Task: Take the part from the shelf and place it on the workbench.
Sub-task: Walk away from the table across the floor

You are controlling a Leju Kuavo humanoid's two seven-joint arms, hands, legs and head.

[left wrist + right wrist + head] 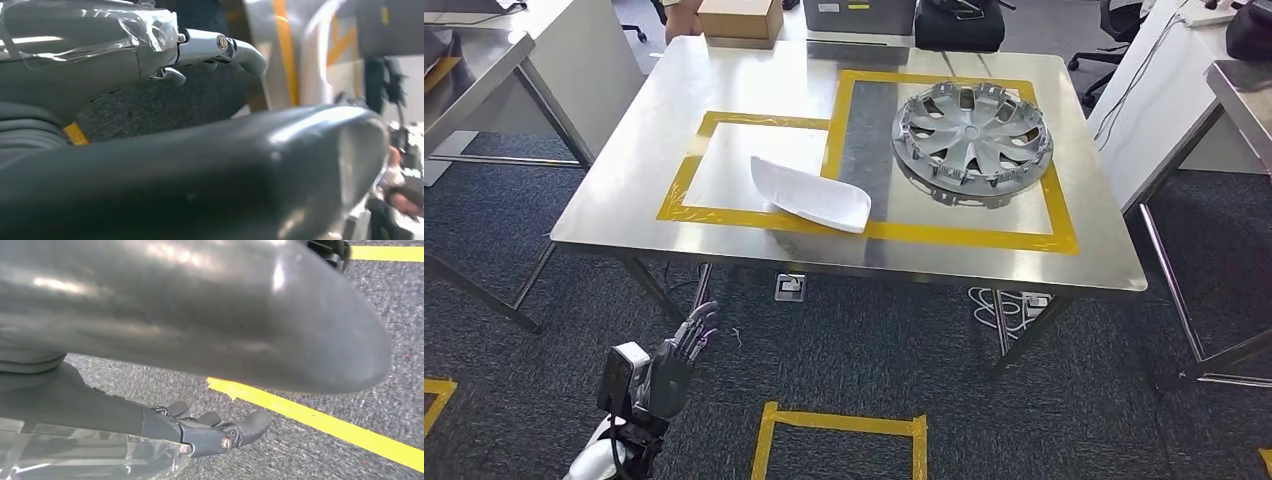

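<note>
A white curved part point(810, 193) lies on the steel workbench point(724, 80), across the front edge of the left yellow-taped square. A silver wheel cover point(971, 135) rests in the right taped square. My left hand point(679, 352) is held out level in front of the workbench's front-left corner, fingers apart and holding nothing; the left wrist view has its thick thumb point(200, 170) and fingers point(220, 47) spread over carpet. In the right wrist view my right hand point(210, 432) hangs over the carpet, fingers loosely extended, empty.
Yellow tape squares mark the grey carpet point(844, 425) in front of the workbench. Other tables stand at the left point(484, 60) and right point(1239, 90). A cardboard box point(739, 18) and dark cases stand behind the workbench. A person point(400, 195) is in the left wrist view.
</note>
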